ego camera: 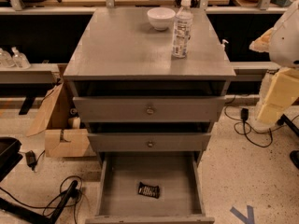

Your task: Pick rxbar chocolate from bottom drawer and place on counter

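The rxbar chocolate (148,190), a small black-wrapped bar with pale print, lies flat on the floor of the bottom drawer (122,178), near its front middle. The drawer is pulled fully open. The counter (126,45) is the grey top of the cabinet above it. My gripper is partly in view. A white and cream part of it shows at the right edge, level with the counter and apart from the cabinet.
A white bowl (160,17) and a water bottle (182,28) stand on the back right of the counter. The two upper drawers (149,110) are slightly open. A cardboard box (60,125) and cables (65,195) lie on the floor at left. More cables (247,129) lie at right.
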{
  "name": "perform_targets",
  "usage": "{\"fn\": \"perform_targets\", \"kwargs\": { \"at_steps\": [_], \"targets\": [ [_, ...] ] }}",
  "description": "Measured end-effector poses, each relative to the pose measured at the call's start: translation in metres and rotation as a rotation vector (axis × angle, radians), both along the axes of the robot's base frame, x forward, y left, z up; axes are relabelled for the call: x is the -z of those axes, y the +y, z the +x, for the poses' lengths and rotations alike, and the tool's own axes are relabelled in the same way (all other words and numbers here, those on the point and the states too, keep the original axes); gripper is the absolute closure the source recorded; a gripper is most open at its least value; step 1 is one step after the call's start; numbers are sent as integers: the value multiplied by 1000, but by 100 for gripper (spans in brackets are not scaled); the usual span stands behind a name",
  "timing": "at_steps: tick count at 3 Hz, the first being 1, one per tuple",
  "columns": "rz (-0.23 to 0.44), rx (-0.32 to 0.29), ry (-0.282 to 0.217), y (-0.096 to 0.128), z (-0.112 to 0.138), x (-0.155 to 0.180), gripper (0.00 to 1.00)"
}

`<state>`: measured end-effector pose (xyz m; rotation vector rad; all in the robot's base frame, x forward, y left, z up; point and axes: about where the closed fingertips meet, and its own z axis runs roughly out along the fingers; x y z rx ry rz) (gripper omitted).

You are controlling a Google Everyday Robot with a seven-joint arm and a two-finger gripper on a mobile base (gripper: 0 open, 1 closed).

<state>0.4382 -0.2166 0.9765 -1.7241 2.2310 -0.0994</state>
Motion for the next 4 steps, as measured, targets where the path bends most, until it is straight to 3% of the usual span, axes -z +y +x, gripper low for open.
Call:
{"fn": "perform_targets", "kwargs": {
  "at_steps": [1,2,3,4],
  "targets": [
    [0,0,0,0,0,0,0],
    [36,11,-7,3,1,25,0],
    [109,21,-3,9,-15,83,0],
    [187,12,30,15,-32,166,0]
  ]
}}
